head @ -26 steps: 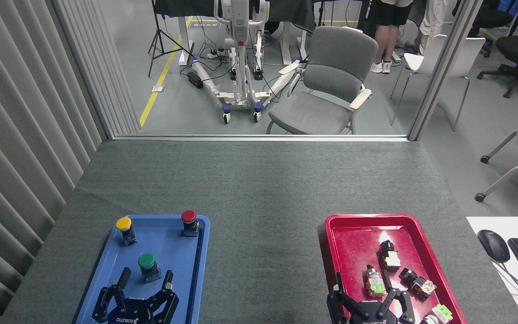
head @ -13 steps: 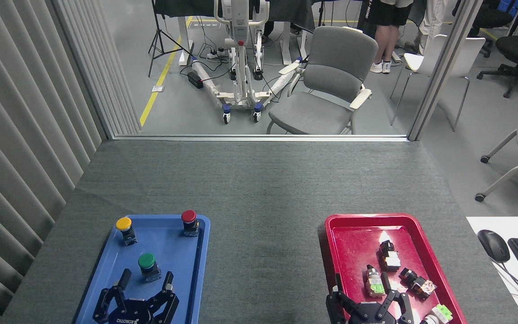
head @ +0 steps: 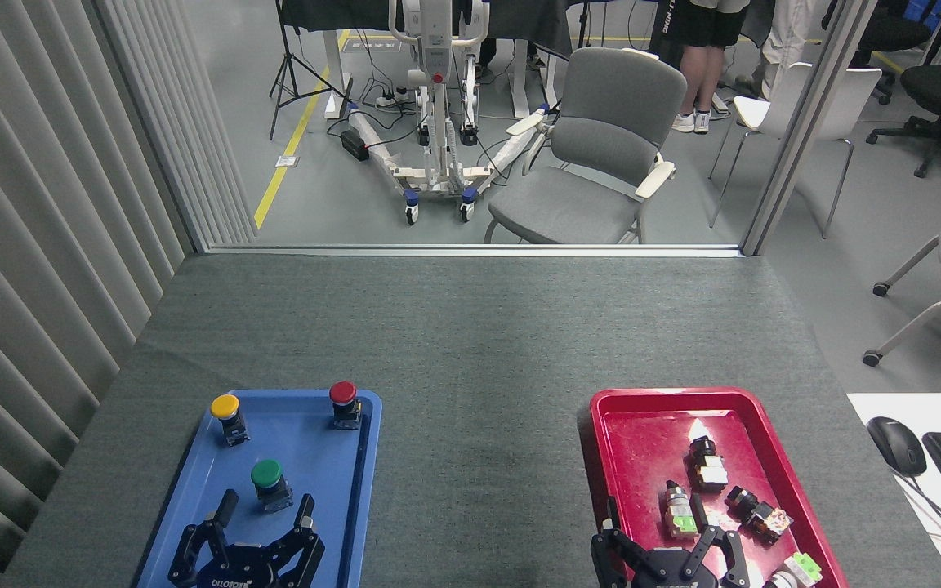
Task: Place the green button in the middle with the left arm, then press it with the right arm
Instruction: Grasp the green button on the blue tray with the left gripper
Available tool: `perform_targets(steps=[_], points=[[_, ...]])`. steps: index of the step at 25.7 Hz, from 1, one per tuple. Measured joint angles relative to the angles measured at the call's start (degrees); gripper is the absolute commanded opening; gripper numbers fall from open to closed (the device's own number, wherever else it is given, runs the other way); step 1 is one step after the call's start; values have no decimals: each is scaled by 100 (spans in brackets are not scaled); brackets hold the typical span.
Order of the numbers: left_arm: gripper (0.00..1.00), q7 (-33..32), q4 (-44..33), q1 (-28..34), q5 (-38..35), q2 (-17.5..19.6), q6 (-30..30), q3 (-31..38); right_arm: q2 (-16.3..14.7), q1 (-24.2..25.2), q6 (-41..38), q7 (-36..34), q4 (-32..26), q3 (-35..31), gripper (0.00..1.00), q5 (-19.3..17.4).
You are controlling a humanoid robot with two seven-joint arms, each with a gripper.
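Left gripper [head: 266, 510] jaws spread wide, holding nothing, hovering over the near end of the blue tray [head: 193, 482]. Green button [head: 269, 482] stands upright in that tray just past the fingertips, untouched. Looks like step 1, pre-grasp: next move likely forward, down, close on the body under the cap, then carry right to the bare table middle [head: 479, 457]. Right gripper [head: 658, 531] also spread, empty, over the red tray [head: 642, 425] of small switches. Yellow button [head: 227, 416] and red button [head: 345, 403] sit farther back, clear of the path; tray rim needs a lift

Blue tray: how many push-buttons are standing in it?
3, all in the blue tray: yellow button far left, red button far right, green button nearer, middle.
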Motion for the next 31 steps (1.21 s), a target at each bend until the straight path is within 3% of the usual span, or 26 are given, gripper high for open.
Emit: perform_targets(steps=[12,20,29,31], points=[[99,42,616,-134,-27,4,58,5,-11,-2,-4,2,6,4,100,6],[98,55,2159,-1071,-52,60,222,6,-3,6,-5,8,6,15,100,21],[97,67,2928,-1691,-1,178,668,7,-26,7,13,29,18,23,100,26],[91,67,3033,-1759,4,190,836,8,-31,8,15,38,21,28,100,29]])
